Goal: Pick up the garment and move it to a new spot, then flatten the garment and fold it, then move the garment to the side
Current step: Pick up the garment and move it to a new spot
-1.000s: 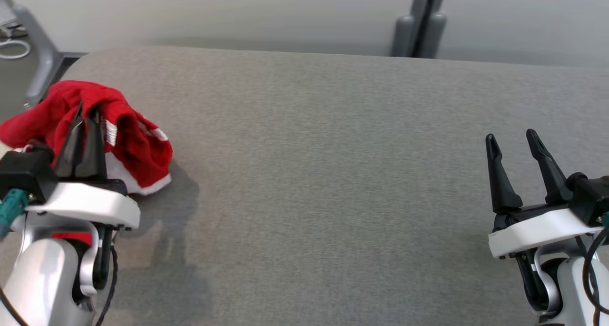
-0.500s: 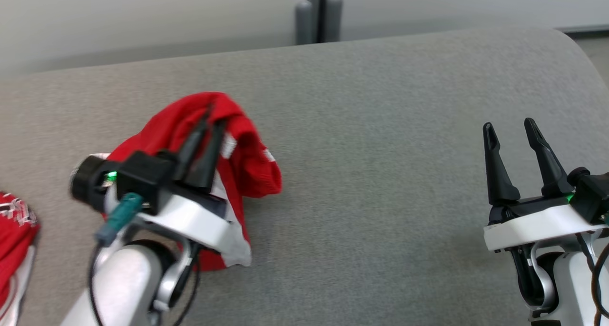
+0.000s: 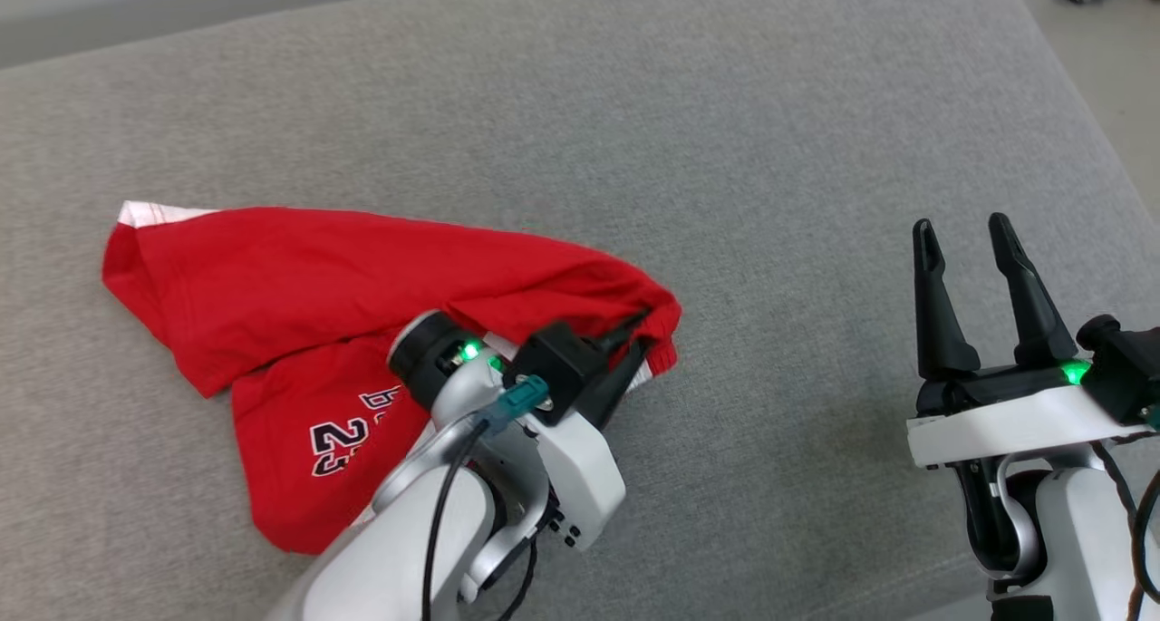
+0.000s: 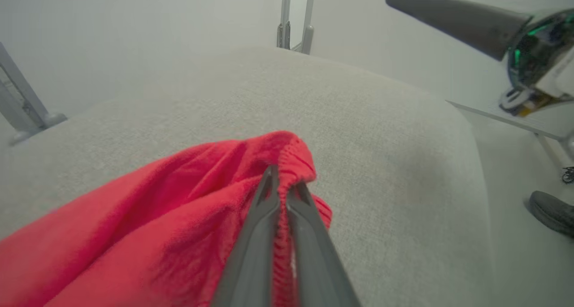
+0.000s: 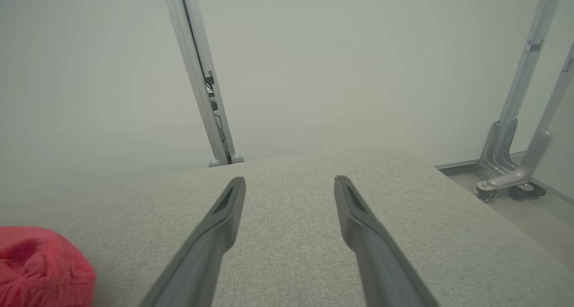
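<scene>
The garment (image 3: 299, 286) is a pair of red shorts with white trim and dark printed numbers, stretched out across the grey padded table (image 3: 634, 104) from the left toward the middle. My left gripper (image 3: 634, 335) is shut on its right-hand edge, and the left wrist view shows the red fabric (image 4: 179, 217) pinched between the closed fingers (image 4: 269, 199). At the lower right my right gripper (image 3: 962, 227) stands open above bare table, away from the garment. In the right wrist view its fingers (image 5: 224, 217) are spread, with a bit of the red cloth (image 5: 40, 266) at the lower left.
The table's rounded right edge (image 3: 1078, 113) drops to the floor. Grey metal stand legs (image 5: 506, 181) with wheels stand on the floor beyond it, and an upright post (image 5: 202, 83) rises behind the table. A dark shoe-like shape (image 4: 551, 213) lies on the floor.
The head camera has swung and tilted down. My left gripper has dragged the garment toward the table's middle, and the bunched cloth now trails out long behind it. The right gripper stays open.
</scene>
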You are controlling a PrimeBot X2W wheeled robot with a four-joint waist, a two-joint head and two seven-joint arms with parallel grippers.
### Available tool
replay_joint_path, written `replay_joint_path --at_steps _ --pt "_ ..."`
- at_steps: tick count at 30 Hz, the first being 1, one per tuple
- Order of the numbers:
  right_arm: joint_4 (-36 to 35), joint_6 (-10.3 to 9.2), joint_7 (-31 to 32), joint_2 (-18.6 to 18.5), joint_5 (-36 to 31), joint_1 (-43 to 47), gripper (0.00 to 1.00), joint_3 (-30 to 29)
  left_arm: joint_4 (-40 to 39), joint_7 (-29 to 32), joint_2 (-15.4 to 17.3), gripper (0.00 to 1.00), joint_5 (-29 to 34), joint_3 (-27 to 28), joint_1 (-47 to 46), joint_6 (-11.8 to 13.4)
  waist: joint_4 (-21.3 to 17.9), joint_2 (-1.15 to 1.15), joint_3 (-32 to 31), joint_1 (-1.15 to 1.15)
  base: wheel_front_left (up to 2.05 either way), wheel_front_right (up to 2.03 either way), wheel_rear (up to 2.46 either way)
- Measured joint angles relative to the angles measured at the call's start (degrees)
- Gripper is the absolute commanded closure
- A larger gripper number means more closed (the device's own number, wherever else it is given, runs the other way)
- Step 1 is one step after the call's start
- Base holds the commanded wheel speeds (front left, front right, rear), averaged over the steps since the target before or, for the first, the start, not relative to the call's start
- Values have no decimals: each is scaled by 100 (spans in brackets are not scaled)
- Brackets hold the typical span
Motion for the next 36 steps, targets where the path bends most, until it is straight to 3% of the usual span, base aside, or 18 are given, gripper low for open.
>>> replay_joint_path --at_steps 6,7,8,9,14,21,28,36 --pt "203 0 -143 3 151 -90 0 89 687 -119 -130 100 -1 -186 -170 -130 -236 0 255 0 0 0 0" --pt "236 0 -177 4 155 -107 0 96 786 -130 -148 96 21 -204 -210 -129 -254 0 274 0 0 0 0" --pt "272 0 -185 4 156 -125 0 98 854 -168 -165 61 55 -205 -230 -107 -261 0 277 0 0 0 0" --pt "318 0 -191 4 158 -151 0 99 909 -240 -178 0 54 -199 -236 -96 -257 0 266 0 0 0 0" --pt "466 0 -243 8 147 -170 0 71 1079 -519 -244 0 33 -190 -262 -81 -174 0 99 0 0 0 0" --pt "548 0 -258 11 66 -144 0 26 1095 -1067 -218 0 -265 222 -110 158 172 0 -192 0 0 0 0" --pt "537 0 -178 13 -79 -65 0 -21 956 -1629 34 0 -658 951 207 547 620 0 -436 0 0 0 0" --pt "497 0 -7 14 -221 70 0 -116 837 -1968 552 0 -1058 1912 698 985 1064 0 -728 0 0 0 0"
